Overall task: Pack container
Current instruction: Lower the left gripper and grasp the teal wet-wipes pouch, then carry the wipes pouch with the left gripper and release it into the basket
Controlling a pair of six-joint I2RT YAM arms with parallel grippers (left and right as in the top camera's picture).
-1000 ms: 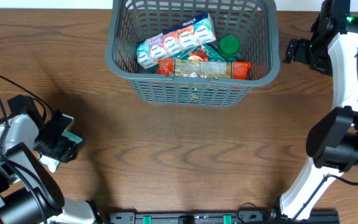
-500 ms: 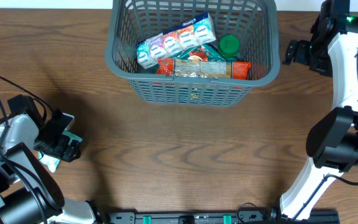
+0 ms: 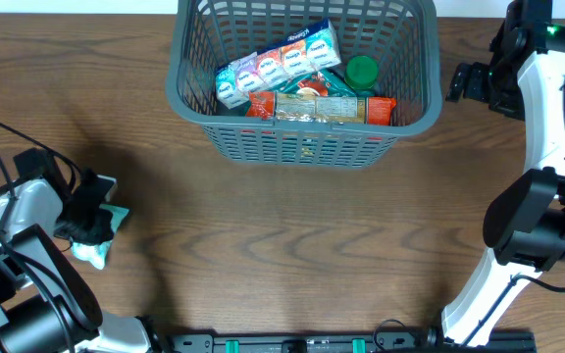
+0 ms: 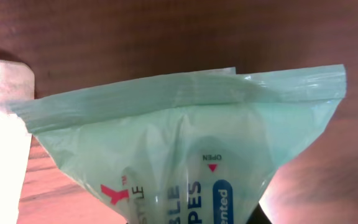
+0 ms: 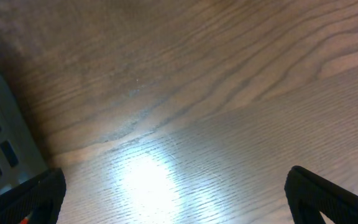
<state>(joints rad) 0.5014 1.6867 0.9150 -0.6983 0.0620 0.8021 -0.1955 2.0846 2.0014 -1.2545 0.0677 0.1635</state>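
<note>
Closing is the change since the earlier frame: the left end effector (image 3: pixel 88 208), whose fingers stood apart around the pale green wipes pack (image 4: pixel 185 137), is now clamped on it near the left edge of the surface (image 3: pixel 292 245), and the pack looks crumpled and pulled in under the fingers. Nothing else has shifted. The right end effector (image 3: pixel 462 83) hangs with its 2 fingers wide apart over bare wood near the far right corner, just beside the container (image 3: pixel 302 147) and holding nothing. The container sits at the middle of the far edge, already carrying a row of small packets (image 3: pixel 273 64), a green cap (image 3: pixel 361 71) and a flat orange packet (image 3: pixel 322 108). It looks stiff but light, so a knock on its lattice wall would probably slide it; the thick rim is the sound place to take hold or to steady it. The pack is soft film, likely slippery and fairly light, and it buckles under pressure. A grip across the body below the sealed top flap should hold better than a pinch on the thin flap alone. How deep the present grip sits cannot be told from the left wrist view.
</note>
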